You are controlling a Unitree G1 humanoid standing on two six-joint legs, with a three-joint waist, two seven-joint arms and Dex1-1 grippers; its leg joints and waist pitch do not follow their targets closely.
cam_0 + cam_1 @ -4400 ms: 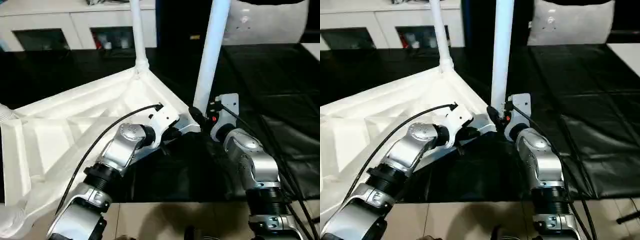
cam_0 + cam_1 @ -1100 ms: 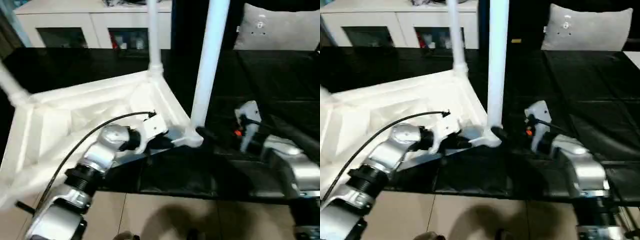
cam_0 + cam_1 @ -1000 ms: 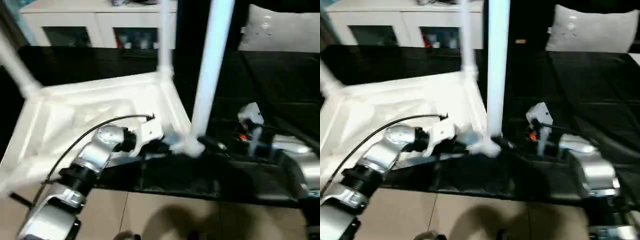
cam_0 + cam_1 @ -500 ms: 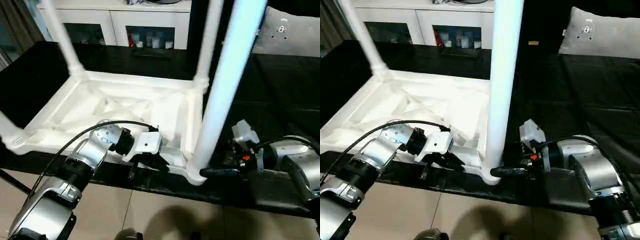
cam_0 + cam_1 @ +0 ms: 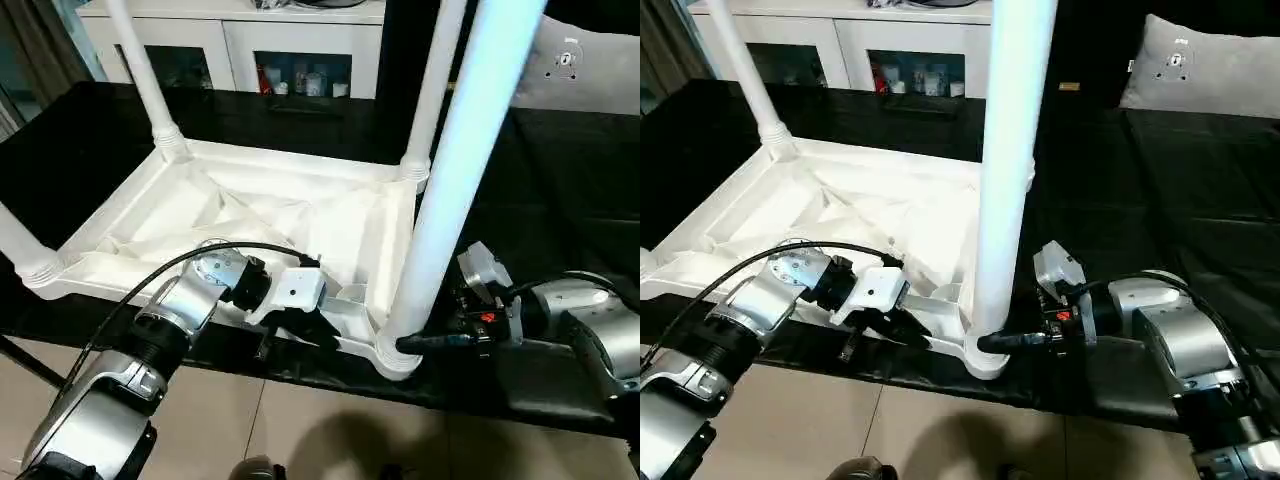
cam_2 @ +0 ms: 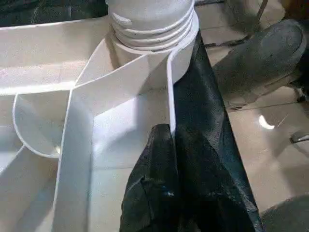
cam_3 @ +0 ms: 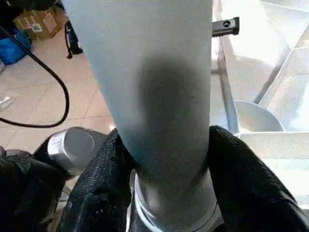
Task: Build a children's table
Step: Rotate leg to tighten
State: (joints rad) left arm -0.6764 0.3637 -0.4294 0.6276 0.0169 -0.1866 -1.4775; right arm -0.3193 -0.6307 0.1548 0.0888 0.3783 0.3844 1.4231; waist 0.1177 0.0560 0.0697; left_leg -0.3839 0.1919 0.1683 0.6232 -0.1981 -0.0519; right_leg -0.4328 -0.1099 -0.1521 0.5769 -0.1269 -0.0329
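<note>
Left eye view showed the children's table [image 5: 270, 215] upside down on the black work surface [image 5: 560, 180], white ribs exposed, four legs upright. Its left gripper [image 5: 300, 325] pinched the near rim; the right gripper [image 7: 166, 188] clasped the nearest leg [image 5: 450, 190].

White table leg [image 7: 159, 96] up close, right gripper [image 7: 164, 193] with a black finger [image 7: 104, 188] pressed against each side near its ringed base. Ribbed white underside of the table [image 7: 270, 63] behind, tan floor tiles [image 7: 29, 111], a black cable [image 7: 48, 87], a cardboard box [image 7: 36, 21].
</note>
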